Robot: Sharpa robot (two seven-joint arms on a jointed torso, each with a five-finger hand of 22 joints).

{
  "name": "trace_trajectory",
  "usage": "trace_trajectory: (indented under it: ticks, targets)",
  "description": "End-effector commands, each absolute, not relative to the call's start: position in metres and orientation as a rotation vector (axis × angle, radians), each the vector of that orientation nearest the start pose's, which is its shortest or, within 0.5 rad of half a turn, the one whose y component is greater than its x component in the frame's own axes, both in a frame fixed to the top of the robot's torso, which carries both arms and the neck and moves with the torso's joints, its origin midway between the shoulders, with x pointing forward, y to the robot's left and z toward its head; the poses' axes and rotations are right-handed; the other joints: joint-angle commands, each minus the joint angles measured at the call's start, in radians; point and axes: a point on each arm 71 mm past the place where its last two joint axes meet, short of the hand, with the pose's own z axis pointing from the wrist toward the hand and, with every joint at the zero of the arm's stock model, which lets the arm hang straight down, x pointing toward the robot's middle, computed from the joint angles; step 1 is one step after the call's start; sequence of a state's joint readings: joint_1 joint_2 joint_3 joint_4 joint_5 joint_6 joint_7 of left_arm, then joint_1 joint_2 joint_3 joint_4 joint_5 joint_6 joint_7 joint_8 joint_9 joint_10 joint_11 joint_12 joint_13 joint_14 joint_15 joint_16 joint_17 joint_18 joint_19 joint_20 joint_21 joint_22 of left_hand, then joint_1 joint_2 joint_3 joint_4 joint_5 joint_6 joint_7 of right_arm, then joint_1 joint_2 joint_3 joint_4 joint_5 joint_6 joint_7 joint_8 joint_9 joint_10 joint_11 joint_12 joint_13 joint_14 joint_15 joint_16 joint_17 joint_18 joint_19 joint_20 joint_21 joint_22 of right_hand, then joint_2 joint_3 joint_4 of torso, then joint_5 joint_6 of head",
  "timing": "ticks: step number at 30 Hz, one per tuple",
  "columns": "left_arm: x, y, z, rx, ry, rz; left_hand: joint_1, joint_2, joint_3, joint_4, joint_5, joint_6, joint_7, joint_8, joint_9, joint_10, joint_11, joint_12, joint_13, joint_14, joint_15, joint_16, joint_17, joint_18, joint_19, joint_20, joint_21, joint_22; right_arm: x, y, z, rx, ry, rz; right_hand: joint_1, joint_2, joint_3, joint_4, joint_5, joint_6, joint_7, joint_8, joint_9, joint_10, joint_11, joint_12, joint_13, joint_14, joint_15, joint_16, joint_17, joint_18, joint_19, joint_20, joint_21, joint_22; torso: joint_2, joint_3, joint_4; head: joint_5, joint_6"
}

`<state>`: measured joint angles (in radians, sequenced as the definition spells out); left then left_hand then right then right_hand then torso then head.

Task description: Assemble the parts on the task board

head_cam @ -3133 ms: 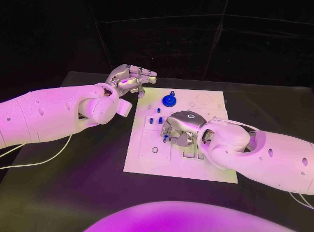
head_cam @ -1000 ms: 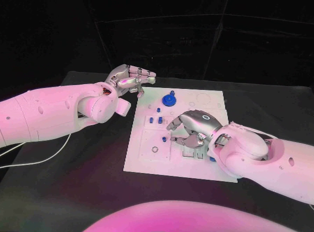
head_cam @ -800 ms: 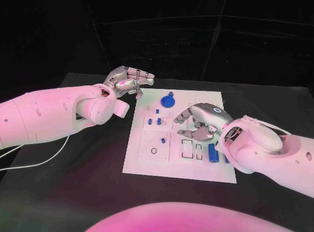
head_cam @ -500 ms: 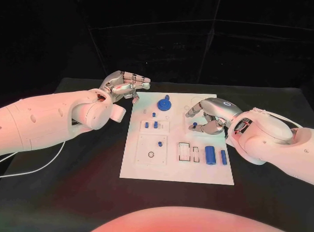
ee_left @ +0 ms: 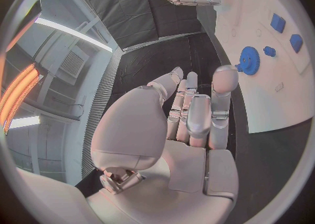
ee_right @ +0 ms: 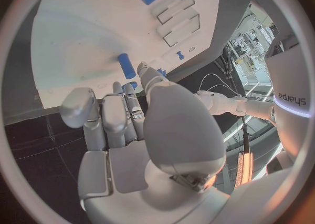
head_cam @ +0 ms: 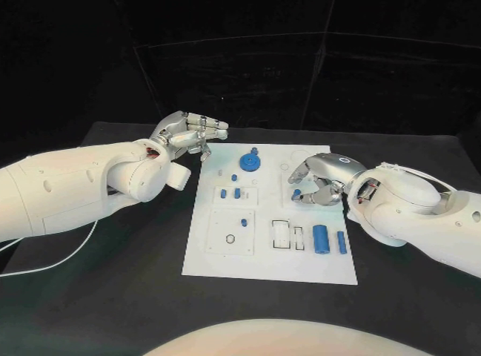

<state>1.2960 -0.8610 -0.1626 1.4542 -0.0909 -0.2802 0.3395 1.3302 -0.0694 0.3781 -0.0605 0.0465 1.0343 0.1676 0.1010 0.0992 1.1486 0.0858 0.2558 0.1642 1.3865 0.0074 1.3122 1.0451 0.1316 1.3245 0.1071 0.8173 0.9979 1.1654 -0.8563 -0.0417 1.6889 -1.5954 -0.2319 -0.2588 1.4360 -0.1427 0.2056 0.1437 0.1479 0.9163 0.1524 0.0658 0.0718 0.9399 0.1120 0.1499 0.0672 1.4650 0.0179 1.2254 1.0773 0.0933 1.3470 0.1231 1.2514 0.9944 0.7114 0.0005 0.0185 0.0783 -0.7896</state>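
Note:
The white task board [head_cam: 270, 256] lies mid-table. On it a blue gear [head_cam: 250, 161] stands near the far edge, with small blue pegs [head_cam: 230, 193] below it. Two blue cylinders [head_cam: 322, 239] lie near the board's right side. My right hand [head_cam: 317, 180] hovers over the board's right middle, fingers curled, close to a small blue peg [head_cam: 297, 194] but not holding it; the right wrist view shows that peg [ee_right: 126, 66] just beyond my fingertips [ee_right: 146, 74]. My left hand [head_cam: 187, 133] hangs off the board's far left corner, fingers loosely bent, holding nothing [ee_left: 184, 124].
Two empty slots [head_cam: 290, 235] sit left of the cylinders; a single peg [head_cam: 244, 221] and a ring mark [head_cam: 232, 239] are in the left panel. Black table [head_cam: 112, 289] surrounds the board. My left arm's cable [head_cam: 48, 259] trails at the left.
My right hand moved from the board's lower middle toward the far right, uncovering the two cylinders. The left hand stayed put. The camera shifted slightly.

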Motion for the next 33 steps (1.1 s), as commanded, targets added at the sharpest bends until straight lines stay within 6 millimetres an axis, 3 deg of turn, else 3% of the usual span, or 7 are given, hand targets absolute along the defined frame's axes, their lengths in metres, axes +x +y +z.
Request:
trace_trajectory:
  ticks: [1,9,24,28,33]
  targets:
    - [0.5023,0.2372,-0.18,-0.995,1.521,-1.411,0.001,0.007,-0.004,-0.004,0.002,-0.005,0.001,0.004,-0.001,-0.008,0.002,0.007,0.002,-0.006,-0.001,-0.006,-0.001,0.018,-0.006,-0.002,-0.007,-0.001,0.4449,-0.161,-0.1952,-0.324,1.794,0.574,0.016,0.008,-0.007,-0.001,-0.002,0.015,0.003,0.006,0.002,0.027,-0.006,0.02,0.003,0.013,-0.002,-0.006,-0.004,0.017,-0.001,-0.003,-0.006,0.0,0.0,-0.0006,-0.0011,0.001,0.0]
    - [0.5024,0.2375,-0.18,-0.996,1.52,-1.409,0.004,0.01,-0.003,-0.005,0.002,-0.005,0.001,0.006,-0.001,-0.009,0.002,0.009,0.003,-0.006,-0.001,-0.006,-0.001,0.017,-0.006,-0.002,-0.007,-0.001,0.4454,-0.1596,-0.1971,-0.338,1.812,0.552,0.047,0.045,0.032,-0.007,0.016,0.07,0.006,0.023,0.01,0.134,-0.02,0.065,0.006,0.015,-0.015,-0.009,-0.009,0.011,0.019,-0.014,0.011,0.028,0.0,0.0004,-0.0008,0.002,-0.002]
    - [0.5025,0.2365,-0.1801,-0.995,1.522,-1.412,0.004,0.01,-0.003,-0.005,0.002,-0.005,0.001,0.006,-0.001,-0.009,0.002,0.009,0.003,-0.006,-0.001,-0.006,-0.001,0.017,-0.006,-0.002,-0.007,-0.001,0.4461,-0.1556,-0.196,-0.337,1.792,0.557,0.059,0.058,0.1,-0.007,0.016,0.132,-0.003,0.039,0.014,0.231,-0.037,0.054,0.004,0.029,-0.029,0.027,0.031,0.0,0.049,-0.027,0.049,0.088,0.0,-0.0005,-0.0011,0.002,-0.005]
    - [0.5024,0.2366,-0.1801,-0.995,1.522,-1.413,0.004,0.01,-0.003,-0.005,0.002,-0.005,0.001,0.006,-0.001,-0.009,0.002,0.009,0.003,-0.006,-0.001,-0.006,-0.001,0.017,-0.006,-0.002,-0.007,-0.001,0.4477,-0.1567,-0.1932,-0.314,1.75,0.55,0.07,0.071,0.131,-0.017,-0.019,0.155,-0.007,0.046,0.017,0.258,-0.043,0.047,0.006,0.031,-0.034,0.036,0.039,-0.002,0.054,-0.032,0.056,0.099,0.0,-0.0004,-0.0008,0.0,-0.006]
    - [0.5023,0.2369,-0.1802,-0.995,1.524,-1.413,0.004,0.01,-0.003,-0.005,0.002,-0.005,0.001,0.006,-0.001,-0.009,0.002,0.009,0.003,-0.006,-0.001,-0.006,-0.001,0.017,-0.006,-0.002,-0.007,-0.001,0.4479,-0.1597,-0.1891,-0.282,1.701,0.554,0.074,0.076,0.159,-0.028,-0.024,0.165,-0.009,0.045,0.017,0.272,-0.046,0.035,0.007,0.032,-0.036,0.041,0.044,-0.003,0.056,-0.035,0.06,0.105,-0.001,0.0001,-0.0005,0.0,-0.007]
